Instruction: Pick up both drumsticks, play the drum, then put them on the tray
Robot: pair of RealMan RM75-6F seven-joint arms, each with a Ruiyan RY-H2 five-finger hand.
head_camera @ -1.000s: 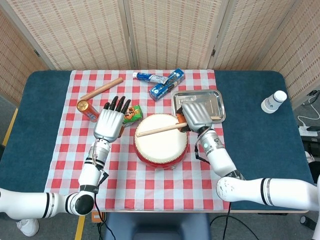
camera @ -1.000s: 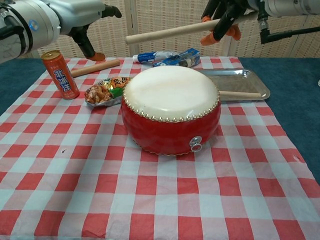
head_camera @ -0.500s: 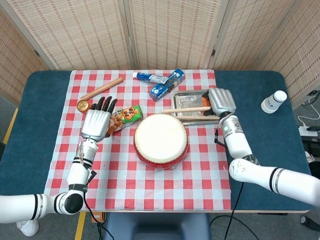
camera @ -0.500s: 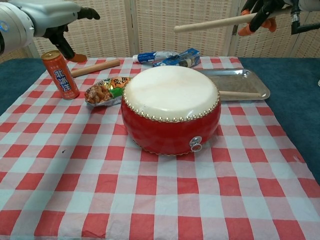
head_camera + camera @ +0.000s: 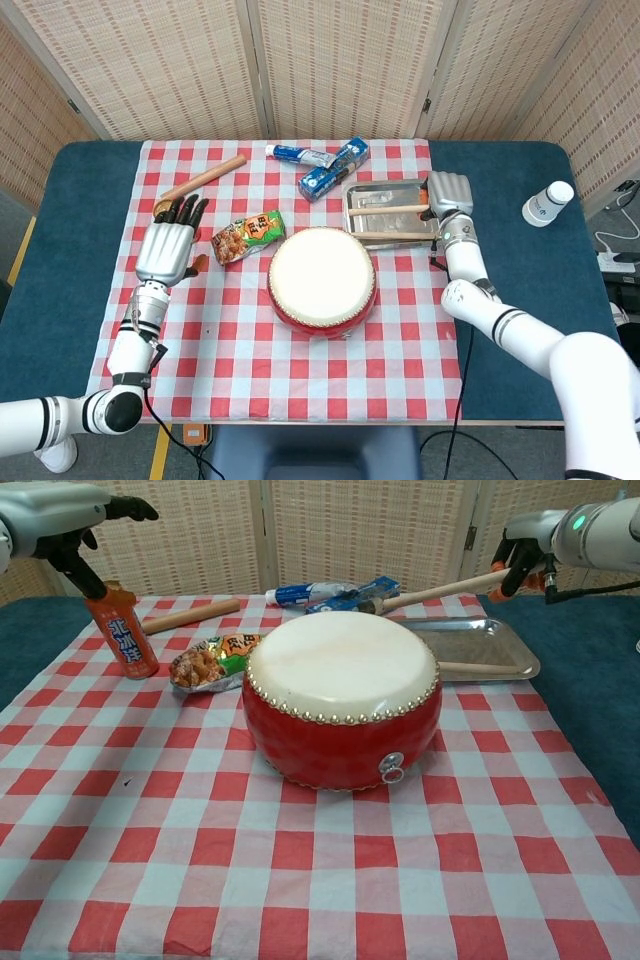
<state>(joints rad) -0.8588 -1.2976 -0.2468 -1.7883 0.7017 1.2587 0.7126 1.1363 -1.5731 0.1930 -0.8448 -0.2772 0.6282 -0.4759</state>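
The red drum stands mid-table on the checked cloth. My right hand grips one drumstick by its end. The stick reaches left, low over the metal tray. A second drumstick lies in the tray along its near side. My left hand is open with its fingers spread, holding nothing. It hovers left of the drum, over the orange can.
A thick wooden stick lies at the cloth's far left. A snack bag lies beside the drum. A toothpaste box and a tube lie behind the drum. A paper cup stands far right.
My right hand has carried its drumstick from above the drum to the right and down over the tray. My left hand has drawn away leftward to above the can.
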